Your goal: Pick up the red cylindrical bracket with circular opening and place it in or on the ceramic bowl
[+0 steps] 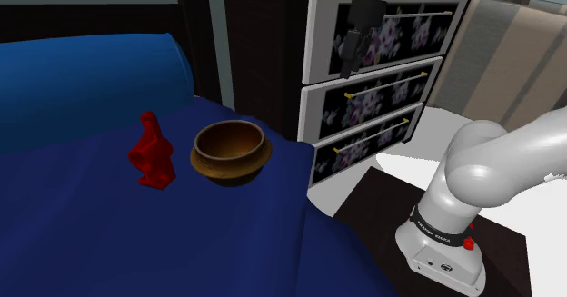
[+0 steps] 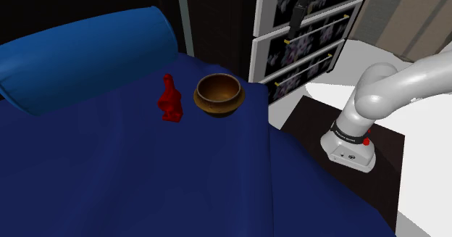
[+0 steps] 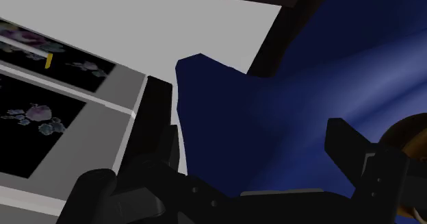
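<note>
The red bracket [image 1: 151, 153] [image 2: 170, 100] stands upright on the blue bed cover [image 1: 109, 232]. Just to its right in the shoulder view sits a brown bowl [image 1: 230, 153] [image 2: 218, 93], with nothing in it. My black gripper [image 1: 349, 66] [image 2: 298, 24] hangs high in front of the drawer unit, well off to the right of the bowl and above it. The wrist view has the two fingers [image 3: 159, 123] apart, so the gripper [image 3: 256, 139] is open and holds nothing. A sliver of the bowl [image 3: 412, 135] peeks past one finger.
A white drawer unit [image 1: 382, 86] with flower-patterned fronts and thin brass rails stands close behind the gripper. A blue bolster [image 2: 80, 58] lies along the bed's far side. My stand [image 1: 445, 250] sits on a dark box beside the bed's corner.
</note>
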